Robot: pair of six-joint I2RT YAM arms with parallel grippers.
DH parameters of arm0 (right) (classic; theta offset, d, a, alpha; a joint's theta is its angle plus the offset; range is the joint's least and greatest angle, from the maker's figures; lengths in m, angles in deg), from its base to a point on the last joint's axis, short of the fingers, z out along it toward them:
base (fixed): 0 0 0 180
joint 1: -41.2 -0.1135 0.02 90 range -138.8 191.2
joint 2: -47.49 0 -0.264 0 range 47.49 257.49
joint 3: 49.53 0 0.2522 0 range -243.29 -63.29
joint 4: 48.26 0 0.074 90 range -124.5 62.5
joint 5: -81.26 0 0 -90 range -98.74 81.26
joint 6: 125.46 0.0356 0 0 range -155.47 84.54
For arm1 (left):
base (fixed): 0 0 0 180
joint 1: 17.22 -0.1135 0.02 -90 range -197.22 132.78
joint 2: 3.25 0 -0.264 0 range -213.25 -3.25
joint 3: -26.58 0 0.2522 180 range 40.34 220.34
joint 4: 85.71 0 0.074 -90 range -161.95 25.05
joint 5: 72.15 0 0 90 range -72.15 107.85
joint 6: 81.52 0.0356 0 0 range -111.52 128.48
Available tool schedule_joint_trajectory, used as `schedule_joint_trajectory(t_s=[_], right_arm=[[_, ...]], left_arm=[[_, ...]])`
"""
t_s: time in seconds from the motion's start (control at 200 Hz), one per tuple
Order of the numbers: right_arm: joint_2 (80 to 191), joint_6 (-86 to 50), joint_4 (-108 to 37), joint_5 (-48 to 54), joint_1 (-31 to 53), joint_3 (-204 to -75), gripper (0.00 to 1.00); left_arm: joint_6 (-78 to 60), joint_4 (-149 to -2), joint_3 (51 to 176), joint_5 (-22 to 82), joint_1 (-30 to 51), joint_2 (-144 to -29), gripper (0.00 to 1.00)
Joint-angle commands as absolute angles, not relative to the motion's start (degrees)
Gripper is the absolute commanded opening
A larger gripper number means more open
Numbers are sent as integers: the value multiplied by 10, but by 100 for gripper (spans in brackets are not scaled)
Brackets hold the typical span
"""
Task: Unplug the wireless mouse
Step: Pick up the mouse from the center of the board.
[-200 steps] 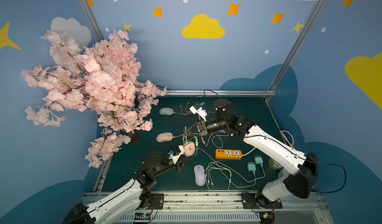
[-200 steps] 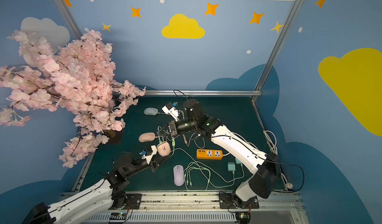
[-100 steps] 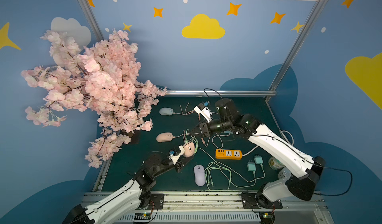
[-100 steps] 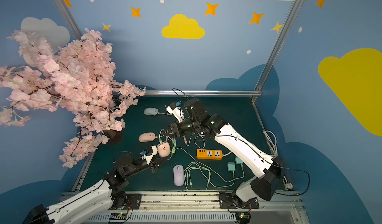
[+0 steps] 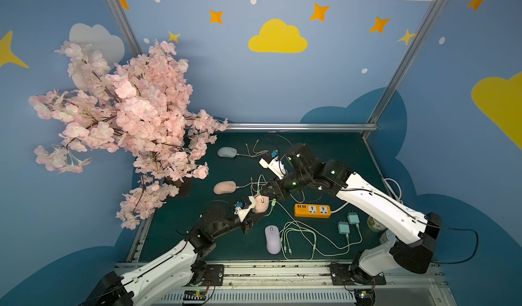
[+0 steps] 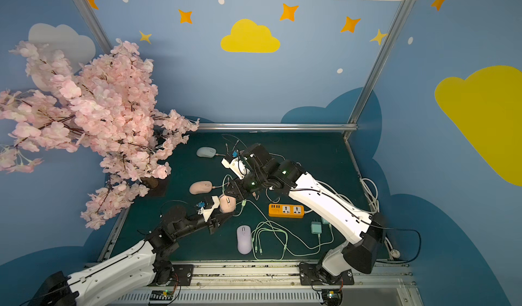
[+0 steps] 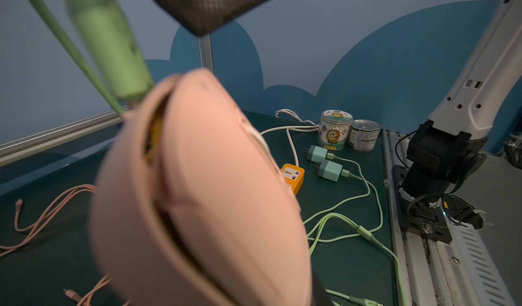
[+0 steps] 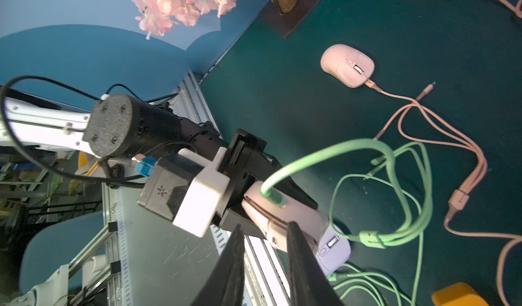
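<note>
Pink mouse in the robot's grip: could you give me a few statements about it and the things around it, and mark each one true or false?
1. A green cable is plugged into the held pink mouse, which the left gripper grips above the table. True.
2. The right gripper is clamped on the cable's plug. False: its jaws stand apart with nothing between them.
3. Both green chargers are plugged into the orange power strip. False: they lie loose on the table beside it, prongs bare.
4. A second pink mouse lies on the table with a pink cable plugged in. True.
</note>
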State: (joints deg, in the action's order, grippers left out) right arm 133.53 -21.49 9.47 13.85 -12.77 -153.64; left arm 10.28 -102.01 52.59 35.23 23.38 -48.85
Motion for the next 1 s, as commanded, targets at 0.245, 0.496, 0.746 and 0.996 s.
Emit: schedule_joint_trajectory(t_s=[0.245, 0.496, 0.746, 0.996], right_arm=[[1362, -243, 115, 75, -136, -1574, 32], [1376, -244, 111, 89, -137, -1581, 32], [1376, -243, 104, 90, -138, -1581, 19], [1368, -237, 98, 91, -139, -1574, 2]], left_arm=[[96, -1053, 554, 384, 232, -516, 36], [94, -1056, 555, 390, 233, -523, 36], [92, -1061, 556, 394, 232, -533, 36], [90, -1061, 556, 388, 233, -534, 61]])
